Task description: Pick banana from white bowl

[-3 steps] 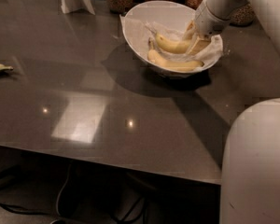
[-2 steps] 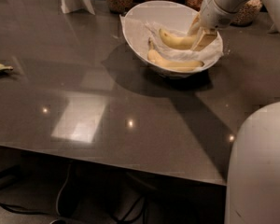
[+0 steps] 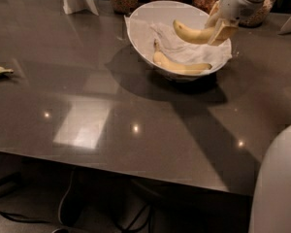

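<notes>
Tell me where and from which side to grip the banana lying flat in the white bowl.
Probably take the lower banana at its middle, from straight above, closing across its width: it lies flat on the paper, walled in by the white bowl. The gripper, above the right rim, holds the upper banana.

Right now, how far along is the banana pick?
Done: the gripper is clamped on the banana at its right end. In hand: the banana looks raised off the paper lining, above a second banana lying there. Left: carrying it clear of the white bowl, whose rim it hangs inside.
</notes>
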Motion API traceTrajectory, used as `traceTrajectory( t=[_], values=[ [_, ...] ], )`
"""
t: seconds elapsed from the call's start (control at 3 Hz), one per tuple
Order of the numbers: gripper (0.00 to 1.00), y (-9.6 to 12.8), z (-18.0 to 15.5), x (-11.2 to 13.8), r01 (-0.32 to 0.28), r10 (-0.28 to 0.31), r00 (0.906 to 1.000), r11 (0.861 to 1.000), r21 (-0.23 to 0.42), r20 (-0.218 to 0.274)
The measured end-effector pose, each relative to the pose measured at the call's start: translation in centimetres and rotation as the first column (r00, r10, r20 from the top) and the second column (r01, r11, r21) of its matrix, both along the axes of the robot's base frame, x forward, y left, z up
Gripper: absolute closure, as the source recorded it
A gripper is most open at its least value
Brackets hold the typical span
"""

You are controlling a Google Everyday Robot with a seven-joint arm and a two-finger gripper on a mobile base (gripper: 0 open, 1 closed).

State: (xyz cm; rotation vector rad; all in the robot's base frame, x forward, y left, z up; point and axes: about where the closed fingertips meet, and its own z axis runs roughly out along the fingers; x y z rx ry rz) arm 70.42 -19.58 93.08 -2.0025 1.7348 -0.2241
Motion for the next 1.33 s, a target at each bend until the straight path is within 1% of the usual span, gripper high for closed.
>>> traceTrajectory(
  t=[0.67,1.0,1.33],
  values=[
    [1.0,-1.1,2.4,-2.3,0.036,-0.036,0.9991,0.999,0.008,0.023],
    [1.0,-1.5,3.7,-3.9,0.044,-0.045,0.9988,0.997,0.062,0.017],
    [1.0,-1.5,4.2,-5.9,0.039,-0.033,0.9989,0.977,0.208,-0.032]
  ],
)
